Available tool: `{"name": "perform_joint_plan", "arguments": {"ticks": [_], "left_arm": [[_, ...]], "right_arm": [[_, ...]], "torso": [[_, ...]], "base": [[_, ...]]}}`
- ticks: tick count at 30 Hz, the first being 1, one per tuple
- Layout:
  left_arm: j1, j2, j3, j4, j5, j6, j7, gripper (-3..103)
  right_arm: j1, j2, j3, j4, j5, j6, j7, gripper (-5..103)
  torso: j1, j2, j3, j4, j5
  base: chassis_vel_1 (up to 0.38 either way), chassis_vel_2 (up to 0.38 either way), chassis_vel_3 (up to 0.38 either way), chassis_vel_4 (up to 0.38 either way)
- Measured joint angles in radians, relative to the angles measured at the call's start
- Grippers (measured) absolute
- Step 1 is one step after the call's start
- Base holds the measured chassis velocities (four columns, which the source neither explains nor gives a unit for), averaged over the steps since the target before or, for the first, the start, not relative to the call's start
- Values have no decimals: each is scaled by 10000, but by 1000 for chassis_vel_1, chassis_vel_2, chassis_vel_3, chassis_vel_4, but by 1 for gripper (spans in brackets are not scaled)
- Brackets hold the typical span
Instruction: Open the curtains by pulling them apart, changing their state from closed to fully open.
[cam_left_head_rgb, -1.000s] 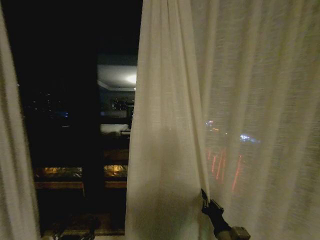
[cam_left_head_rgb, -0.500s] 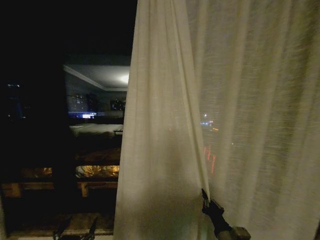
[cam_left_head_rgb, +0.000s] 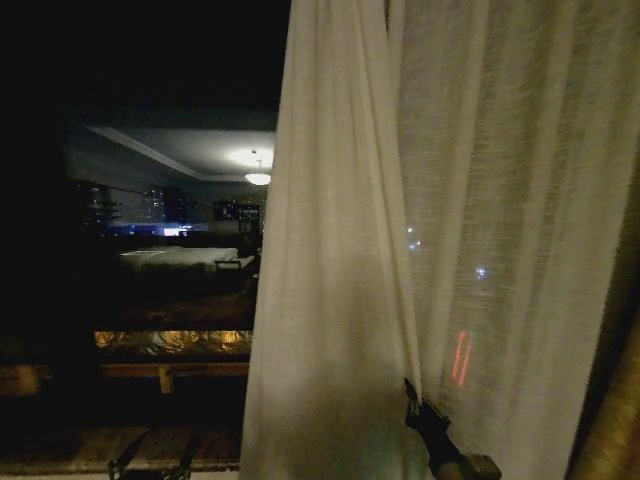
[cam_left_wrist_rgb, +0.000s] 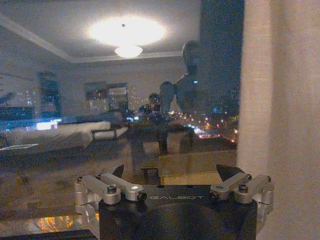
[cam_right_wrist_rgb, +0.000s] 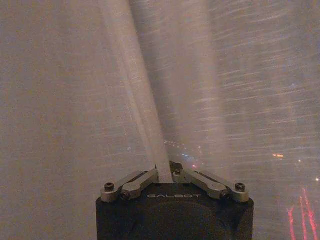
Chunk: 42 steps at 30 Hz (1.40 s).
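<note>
My right end effector (cam_left_head_rgb: 409, 392) is clenched on a pleat of the sheer curtain (cam_left_head_rgb: 450, 220), low down near its inner edge; the wrist view shows the fold (cam_right_wrist_rgb: 145, 125) pinched between my closed fingers. The curtain hangs bunched to my right, beside the dark window (cam_left_head_rgb: 140, 250). My left end effector (cam_left_wrist_rgb: 170, 172) is released, fingers apart, facing the glass.
</note>
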Motion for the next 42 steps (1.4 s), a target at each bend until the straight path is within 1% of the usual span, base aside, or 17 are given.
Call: {"name": "perform_joint_plan", "arguments": {"ticks": [5, 14, 20, 25, 28, 31, 41, 42], "left_arm": [[7, -1, -12, 3, -10, -5, 15, 100], [18, -6, -1, 6, -23, -9, 25, 100], [16, 0, 1, 6, -63, -14, 56, 100], [13, -2, -2, 10, -80, -17, 56, 100], [10, -20, 15, 38, -81, -23, 53, 100], [9, -36, 23, 52, -79, -32, 70, 100], [46, -48, -18, 69, -76, -152, 127, 100], [43, -47, -18, 64, -77, -152, 129, 100]], "right_arm": [[-2, 0, -1, 6, -9, 1, -1, 0], [-66, 0, -8, 55, -180, 2, -1, 0], [-64, -3, -25, 46, -214, 25, 1, 0], [-77, 1, -64, 44, -319, 98, -3, 0], [-148, 2, -139, 14, -651, 443, -99, 0], [-168, 0, -192, -5, -704, 510, -105, 0], [-156, 0, -223, -5, -780, 469, -23, -1], [-171, 0, -224, 12, -807, 449, -26, 4]], "torso": [[-1, 0, 0, 0, 5], [-2, 1, 0, -1, 1], [0, 0, 1, -3, 11], [-1, 0, 1, 1, 1], [0, 0, 1, 1, -1], [-1, 0, 1, 0, 4], [0, 0, 1, 0, 2], [-1, 0, 1, 0, 3]], "base": [[-248, -246, 257, 260], [-290, -286, 284, 285], [-172, -172, 156, 170], [-40, -61, 53, 63], [0, 0, 0, 0], [0, 0, 0, 0], [0, 0, 0, 0], [0, 0, 0, 0]]}}
